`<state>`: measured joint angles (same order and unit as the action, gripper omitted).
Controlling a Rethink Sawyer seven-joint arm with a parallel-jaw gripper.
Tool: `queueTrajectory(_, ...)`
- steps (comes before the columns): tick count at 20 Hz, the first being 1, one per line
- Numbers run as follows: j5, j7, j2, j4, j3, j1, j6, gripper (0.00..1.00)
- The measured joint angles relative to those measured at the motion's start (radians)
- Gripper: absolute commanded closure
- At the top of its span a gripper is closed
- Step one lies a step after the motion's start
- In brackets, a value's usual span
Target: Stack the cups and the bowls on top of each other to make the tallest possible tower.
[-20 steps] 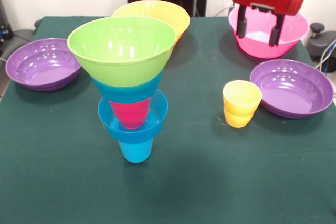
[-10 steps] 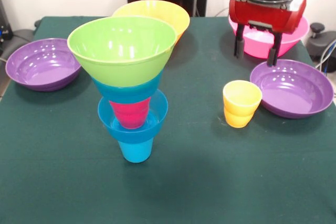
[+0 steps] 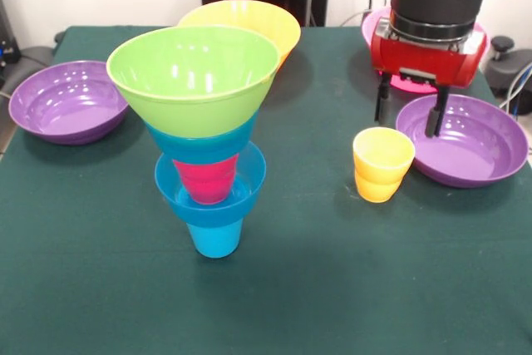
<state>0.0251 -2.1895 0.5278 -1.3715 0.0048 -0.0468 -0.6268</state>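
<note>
A dark green cloth covers the table, bare at the near edge. On it stands the tower: blue cup lowest, then a blue bowl, red cup, second blue bowl and lime bowl. To its right sits the yellow cup, beside a purple bowl; another purple bowl lies far left. The gripper hangs with fingers spread wide, empty, just beyond the yellow cup. Behind are a yellow bowl, a pink bowl and a pale wall. No writing is legible.
</note>
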Motion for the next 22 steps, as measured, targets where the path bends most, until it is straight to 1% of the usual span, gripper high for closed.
queueTrajectory(6, 0.0, 0.0, -0.019, -0.028, -0.02, 0.02, 0.003, 0.0)
queueTrajectory(15, 0.006, 0.0, -0.014, -0.092, -0.048, 0.028, 0.003, 0.0)
queueTrajectory(18, 0.015, 0.0, -0.01, -0.106, -0.054, 0.028, 0.003, 0.0)
queueTrajectory(22, 0.044, 0.0, -0.003, -0.128, -0.059, 0.032, 0.003, 0.0)
